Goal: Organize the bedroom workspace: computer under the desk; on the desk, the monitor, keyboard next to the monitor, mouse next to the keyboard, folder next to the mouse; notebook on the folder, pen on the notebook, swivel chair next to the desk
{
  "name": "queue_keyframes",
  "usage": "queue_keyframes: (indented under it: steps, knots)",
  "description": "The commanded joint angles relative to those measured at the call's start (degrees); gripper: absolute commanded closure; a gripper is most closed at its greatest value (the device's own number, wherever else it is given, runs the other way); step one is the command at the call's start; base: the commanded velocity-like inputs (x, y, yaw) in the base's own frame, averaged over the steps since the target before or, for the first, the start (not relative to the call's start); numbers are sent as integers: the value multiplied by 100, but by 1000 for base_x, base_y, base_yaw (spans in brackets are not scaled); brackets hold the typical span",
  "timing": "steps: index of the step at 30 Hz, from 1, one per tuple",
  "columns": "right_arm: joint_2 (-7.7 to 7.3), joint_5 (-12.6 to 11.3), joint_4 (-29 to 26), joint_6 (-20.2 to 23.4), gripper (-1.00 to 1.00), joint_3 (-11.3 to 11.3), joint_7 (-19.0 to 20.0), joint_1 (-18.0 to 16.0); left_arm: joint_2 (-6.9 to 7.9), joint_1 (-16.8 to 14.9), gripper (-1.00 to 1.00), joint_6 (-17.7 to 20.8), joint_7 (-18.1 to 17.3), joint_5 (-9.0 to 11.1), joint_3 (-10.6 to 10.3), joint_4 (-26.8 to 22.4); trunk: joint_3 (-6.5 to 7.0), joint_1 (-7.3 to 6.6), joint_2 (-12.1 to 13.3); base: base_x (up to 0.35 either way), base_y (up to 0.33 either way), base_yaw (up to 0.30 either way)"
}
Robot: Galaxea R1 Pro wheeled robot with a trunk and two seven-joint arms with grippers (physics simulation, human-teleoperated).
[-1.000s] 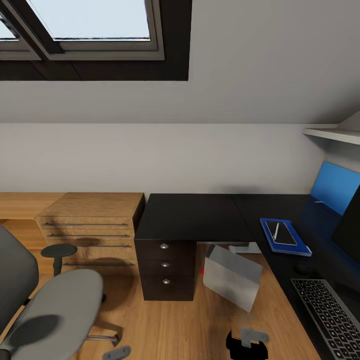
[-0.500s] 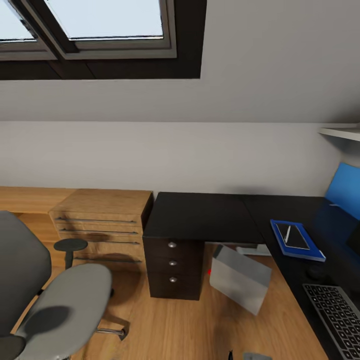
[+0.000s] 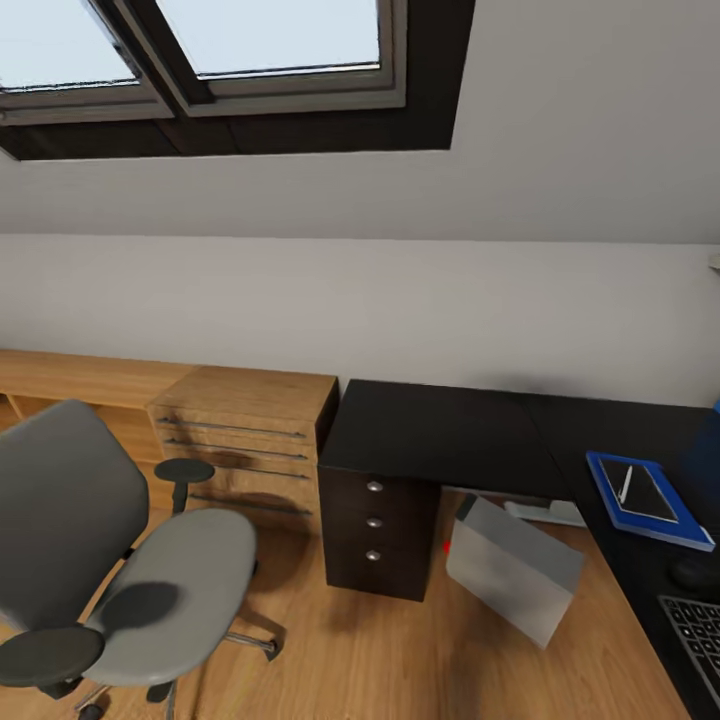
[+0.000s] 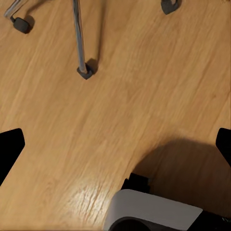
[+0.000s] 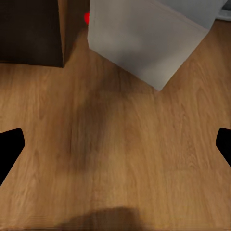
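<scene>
Swivel chair (image 3: 110, 560) stands on the wooden floor (image 3: 350, 650) at the left of the head view, well apart from the black worktop (image 3: 440, 435), with a broad strip of bare floor between its seat and the dark drawers (image 3: 375, 525) under the worktop's near end. Just behind the chair sits a light wooden drawer unit (image 3: 245, 440), which touches or nearly touches the worktop's side; a long wooden shelf (image 3: 70, 375) runs along the wall to its left.

On the worktop at the right lies the blue folder (image 3: 650, 500), with the dark notebook (image 3: 648, 494) on top and the thin pen (image 3: 625, 484) resting across the notebook. Near the right edge of the view a dark mouse (image 3: 692, 572) sits just ahead of the corner of the keyboard (image 3: 695, 625). The pale grey computer (image 3: 515, 570) stands tilted on the floor in the opening beside the drawers, partly out from under the worktop, its red light (image 3: 447, 547) facing the drawers.

The left tool (image 4: 115, 144) hangs over the floor with its fingers spread wide and nothing between them; chair legs and castors (image 4: 85, 72) show ahead of it. The right tool (image 5: 115, 144) is likewise wide and empty, pointing at the floor just in front of the computer (image 5: 144, 38) and the drawer unit's corner (image 5: 31, 31).
</scene>
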Motion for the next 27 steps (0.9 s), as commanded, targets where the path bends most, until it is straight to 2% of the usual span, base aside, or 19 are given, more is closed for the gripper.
queue_keyframes:
  steps: [1,2,9,27]
  knots:
    - [1,-53,28,-18,-100,31,0,-5,-20,-4,-100,-60,1,47,-47,28,-12,0,-5,0,0,245]
    - [8,-111,80,-20,-100,-44,61,-5,-77,-4,-100,-149,-65,46,-43,110,-17,0,-5,0,0,246]
    - [18,-208,109,-30,-100,-188,121,-5,-141,-4,-100,-224,-128,45,-35,190,-50,0,-5,0,0,248]
    - [11,-217,110,-36,-100,-204,131,-5,-171,-4,-100,-235,-113,45,-38,197,-128,0,-5,0,0,249]
